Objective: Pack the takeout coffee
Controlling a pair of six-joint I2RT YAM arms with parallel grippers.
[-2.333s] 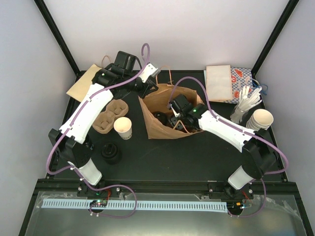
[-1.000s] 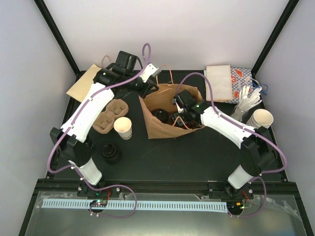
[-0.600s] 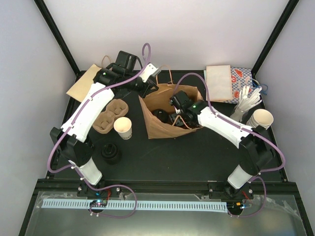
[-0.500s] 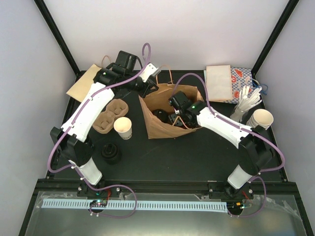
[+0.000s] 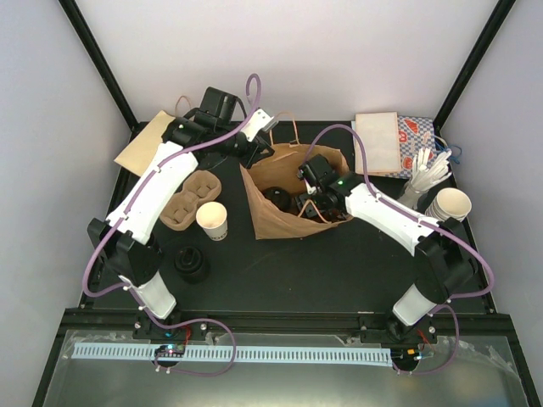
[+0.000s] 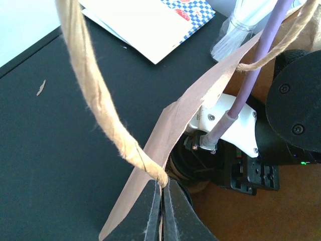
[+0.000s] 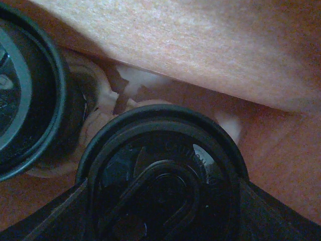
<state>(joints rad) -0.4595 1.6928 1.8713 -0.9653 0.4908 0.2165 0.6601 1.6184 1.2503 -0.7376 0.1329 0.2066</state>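
Top: small white tapered paper cup (image 5: 212, 220) stands upright and lidless toward the table's (image 5: 339, 267) left edge, just beside the brown moulded-cardboard carrier (image 5: 187, 200) and outside the brown paper bag (image 5: 278, 224). Judged light, thin-walled and crushable, so grip gently across the wall under the rim. Left wrist: left claw (image 6: 161, 206) pinched on the bag rim. Right wrist: right claw (image 7: 163, 183) wide astride a round black plastic lid (image 7: 160, 165); cannot tell if it grips.

Brown paper bag (image 5: 276, 222) at table centre, mouth open, twine handle (image 6: 95, 105) up. Inside: black-lidded cup (image 7: 165, 175), second lidded cup (image 7: 25, 90) beside it. Left: moulded cup carrier (image 5: 182, 203); black lids (image 5: 190, 263) nearer. Far left: flat brown paper (image 5: 146, 142). Far right: white napkins (image 5: 377, 140), checked packet (image 5: 416, 136), cutlery (image 5: 422, 180), stack of cream cups (image 5: 448, 206).
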